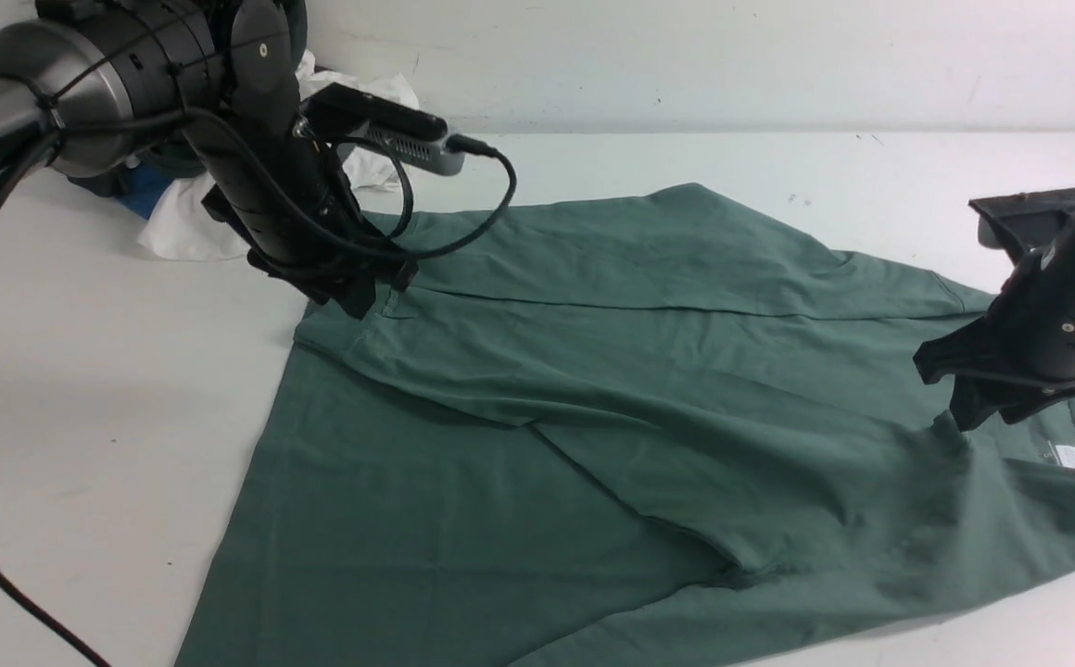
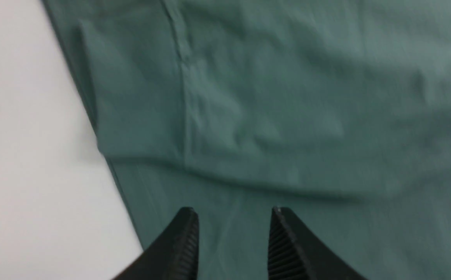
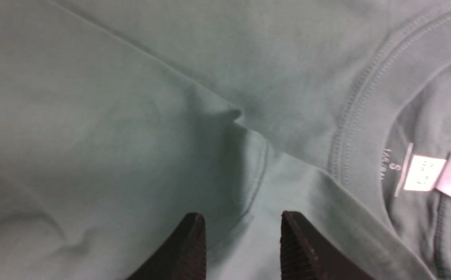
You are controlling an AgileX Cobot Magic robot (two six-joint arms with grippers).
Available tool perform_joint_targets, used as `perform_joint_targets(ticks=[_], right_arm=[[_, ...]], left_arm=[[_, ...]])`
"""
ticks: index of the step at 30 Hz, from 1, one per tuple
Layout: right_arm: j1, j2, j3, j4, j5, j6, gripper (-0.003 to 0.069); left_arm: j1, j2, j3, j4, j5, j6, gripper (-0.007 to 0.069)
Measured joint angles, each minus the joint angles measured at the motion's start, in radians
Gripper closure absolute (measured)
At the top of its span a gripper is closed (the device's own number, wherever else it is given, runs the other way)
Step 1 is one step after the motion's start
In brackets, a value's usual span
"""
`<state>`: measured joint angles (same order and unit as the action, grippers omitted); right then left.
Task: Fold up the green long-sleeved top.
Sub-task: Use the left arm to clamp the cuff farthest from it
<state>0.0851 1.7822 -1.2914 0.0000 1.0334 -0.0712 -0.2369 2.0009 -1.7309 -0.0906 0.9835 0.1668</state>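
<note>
On the white worktop lies the green long-sleeved top, spread wide, with 1 part folded over its middle. The left gripper hangs over the top's far left edge, jaws apart, holding nothing. The right gripper hangs by the neck, near the white label, jaws apart too, holding nothing.

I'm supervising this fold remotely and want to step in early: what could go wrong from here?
1. The left pincer and right pincer stand open over overlapping layers of the green top; closing could catch an extra layer.
2. The left arm's cable loops low over the top and might drag the cloth.
</note>
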Motion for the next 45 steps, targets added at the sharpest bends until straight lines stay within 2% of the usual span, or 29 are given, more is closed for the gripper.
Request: perform_joint_targets(ticks=[3,10,13,21,33,35,38,43,45], right_arm=[[0.0,0.0,0.0,0.027,0.0,-0.023,0.0396],[0.0,0.0,0.0,0.097,0.006,-0.085,0.0396],[0.0,0.0,0.0,0.099,0.008,-0.088,0.0396],[0.0,0.0,0.0,0.1,0.009,-0.093,0.0396],[0.0,0.0,0.0,0.104,0.009,-0.096,0.0396],[0.0,0.0,0.0,0.104,0.009,-0.096,0.0396],[0.0,0.0,0.0,0.105,0.008,-0.096,0.0396],[0.0,0.0,0.0,0.105,0.006,-0.096,0.0396],[0.0,0.0,0.0,0.105,0.006,-0.096,0.0396]], left_arm=[[0.018,0.045,-0.053,-0.016,-0.037,-0.025,0.0365],[0.07,0.26,-0.294,-0.064,-0.13,-0.053,0.0161],[0.079,0.333,-0.362,-0.067,-0.154,-0.055,0.0115],[0.091,0.469,-0.443,-0.069,-0.238,-0.08,0.0104],[0.093,0.501,-0.445,-0.041,-0.36,-0.081,0.0104],[0.093,0.502,-0.445,-0.035,-0.36,-0.081,0.0109],[0.094,0.502,-0.445,-0.033,-0.356,-0.083,0.0169],[0.094,0.503,-0.445,-0.03,-0.347,-0.083,0.0368],[0.094,0.503,-0.445,-0.03,-0.344,-0.083,0.0419]])
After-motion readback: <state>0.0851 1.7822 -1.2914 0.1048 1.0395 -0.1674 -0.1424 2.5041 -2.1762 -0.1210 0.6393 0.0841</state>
